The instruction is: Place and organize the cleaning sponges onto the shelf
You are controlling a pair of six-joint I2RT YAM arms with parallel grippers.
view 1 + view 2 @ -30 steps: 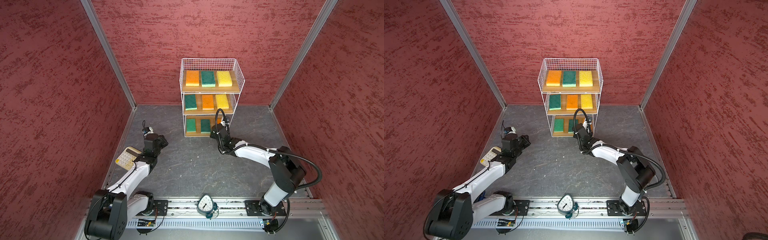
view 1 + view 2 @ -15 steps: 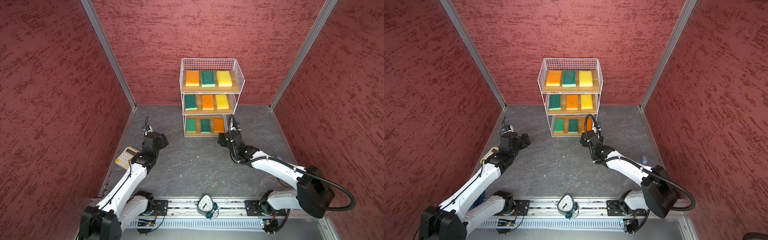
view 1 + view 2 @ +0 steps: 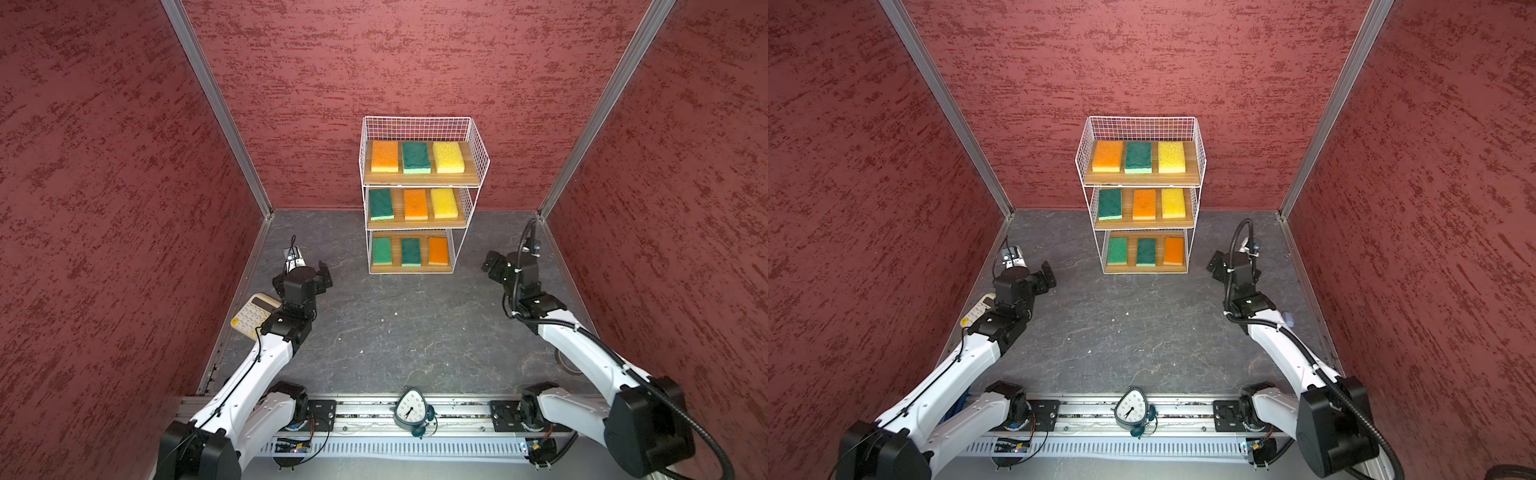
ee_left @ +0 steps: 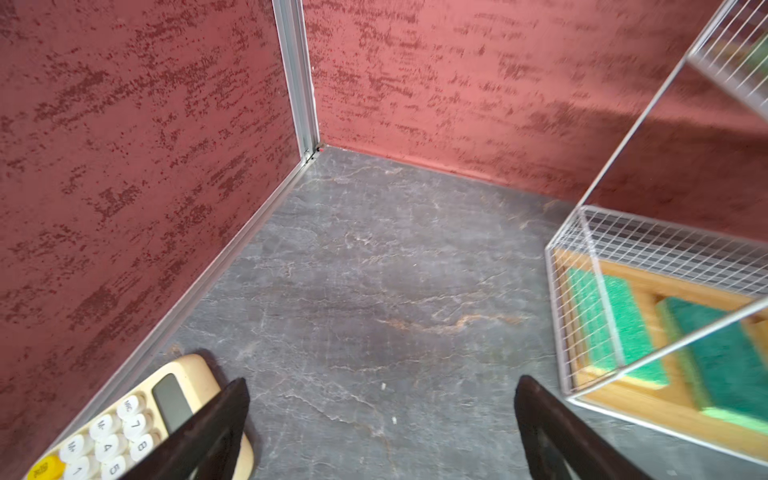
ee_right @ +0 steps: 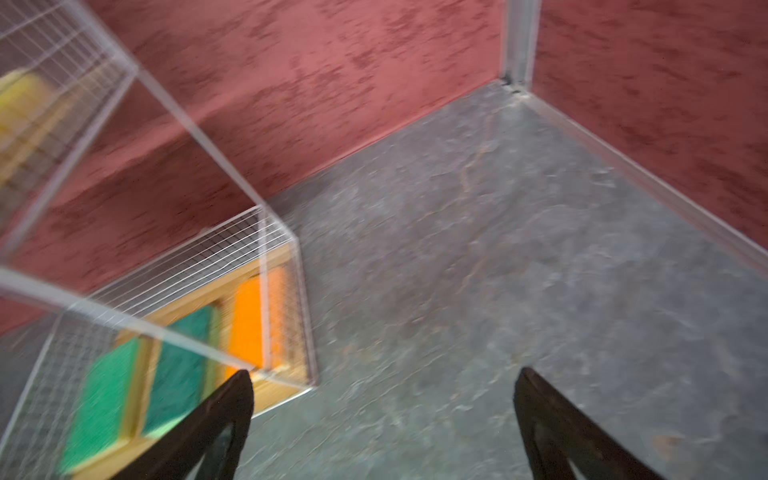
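Observation:
The shelf stands at the back wall with three cleaning sponges lying flat on each tier. The top tier holds orange, green and yellow. The middle tier holds green, orange and yellow. Two green sponges and an orange one lie on the bottom board. My left gripper hangs open over bare floor, left of the shelf. My right gripper is open and empty, right of the shelf.
A cream calculator lies by the left wall under my left wrist. A small clock sits on the front rail. Red walls close in three sides. Grey floor stretches between the arms and the shelf.
My right gripper has let go of the orange sponge on the bottom tier, opened wide and swung back to the right. My left gripper has opened and stayed near the calculator.

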